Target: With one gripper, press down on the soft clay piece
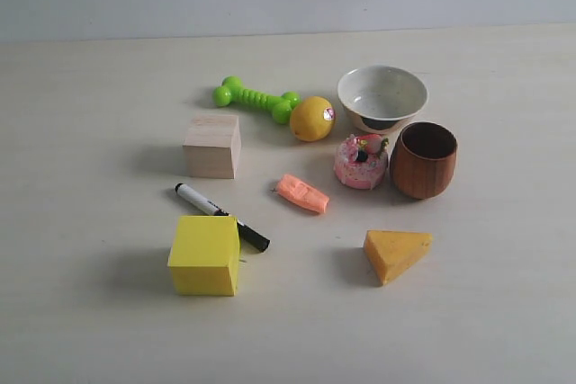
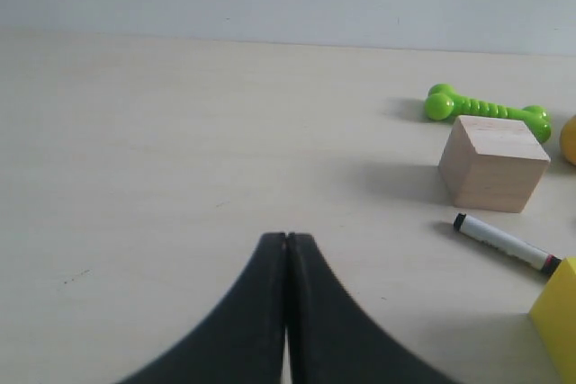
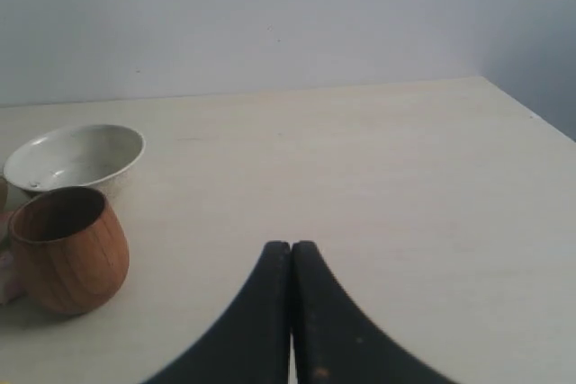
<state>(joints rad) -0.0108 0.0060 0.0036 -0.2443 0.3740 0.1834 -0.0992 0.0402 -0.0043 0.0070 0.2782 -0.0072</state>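
The soft clay piece [image 1: 302, 192] is a small salmon-orange lump, dented on top, lying flat on the table in the middle of the exterior view. Neither arm shows in that view. My left gripper [image 2: 286, 238] is shut with nothing held, its black fingers pressed together over bare table, well away from the clay. My right gripper [image 3: 291, 245] is also shut and empty, over bare table beside the wooden cup. The clay is out of sight in both wrist views.
Around the clay lie a pink doughnut toy [image 1: 361, 161], wooden cup [image 1: 424, 159], white bowl [image 1: 382, 96], yellow ball [image 1: 312, 119], green bone toy [image 1: 256, 99], wooden block [image 1: 212, 146], marker [image 1: 221, 216], yellow block [image 1: 205, 254] and cheese wedge [image 1: 396, 253].
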